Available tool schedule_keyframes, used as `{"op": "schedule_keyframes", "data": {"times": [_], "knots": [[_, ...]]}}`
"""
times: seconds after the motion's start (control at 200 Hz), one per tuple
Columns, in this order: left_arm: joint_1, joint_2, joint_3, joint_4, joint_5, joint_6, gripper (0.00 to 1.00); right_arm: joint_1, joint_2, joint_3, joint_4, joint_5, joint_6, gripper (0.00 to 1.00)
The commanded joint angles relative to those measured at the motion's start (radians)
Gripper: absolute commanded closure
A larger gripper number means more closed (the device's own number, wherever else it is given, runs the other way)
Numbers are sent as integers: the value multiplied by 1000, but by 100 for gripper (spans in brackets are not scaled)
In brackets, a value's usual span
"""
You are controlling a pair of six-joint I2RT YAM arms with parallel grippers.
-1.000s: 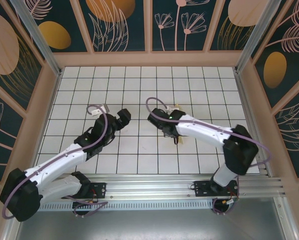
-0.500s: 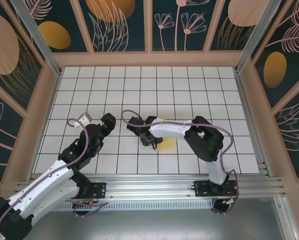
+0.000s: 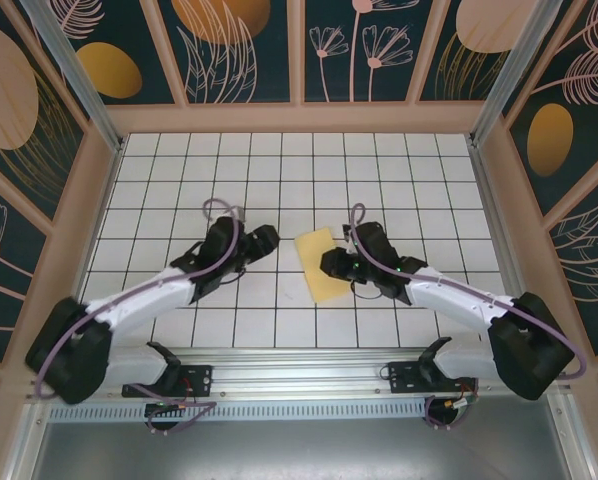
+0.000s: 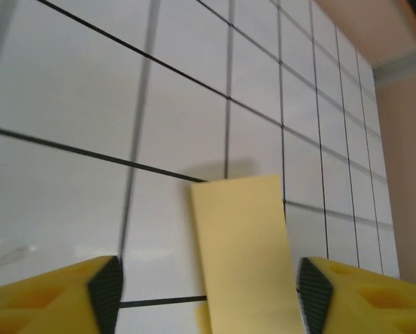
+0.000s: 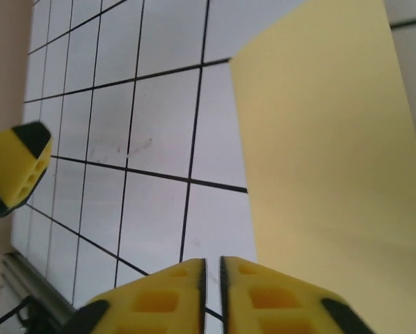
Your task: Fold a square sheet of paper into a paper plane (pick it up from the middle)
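White gridded tabletop (image 3: pixel 399 180), boxed in by peach rails and dark floral panels, with both arms reaching in from the near edge.

The right gripper (image 3: pixel 328 265) sits low at the right edge of the square sheet of paper (image 3: pixel 314 255). Its arm is stretched long and flat from the lower right. The wrist view has its yellow fingers (image 5: pixel 166 299) pressed almost together with nothing between them (image 5: pixel 212 275), and the paper (image 5: pixel 326 139) lies just beside them to the right.

The left gripper (image 3: pixel 265 240) points at the sheet from the other side, near it but apart, its arm angled up from the lower left. Its wrist camera shows the jaws standing wide (image 4: pixel 208 299), fingertips (image 4: pixel 104 289) either side of the frame.

The paper lies flat near mid-table as a narrow, pale-yellow rectangle, tilted off the grid lines. From the left wrist its short edge (image 4: pixel 246 243) casts a thin shadow on the tiles. The right wrist also catches a yellow-and-black finger of the left gripper (image 5: pixel 17 167) across the tiles.
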Motion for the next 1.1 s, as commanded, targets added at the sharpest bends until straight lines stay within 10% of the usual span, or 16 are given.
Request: {"op": "schedule_keyframes", "data": {"times": [0.0,0.38,1.091], "knots": [[2,143,93,135,217,26,44,-17,17,-34,188,-222,12,90],[-17,495,290,209,432,-12,51,-42,239,10,191,-359,-63,92],[-19,654,304,128,307,14,52,-26,341,-100,220,-406,-54,90]]}}
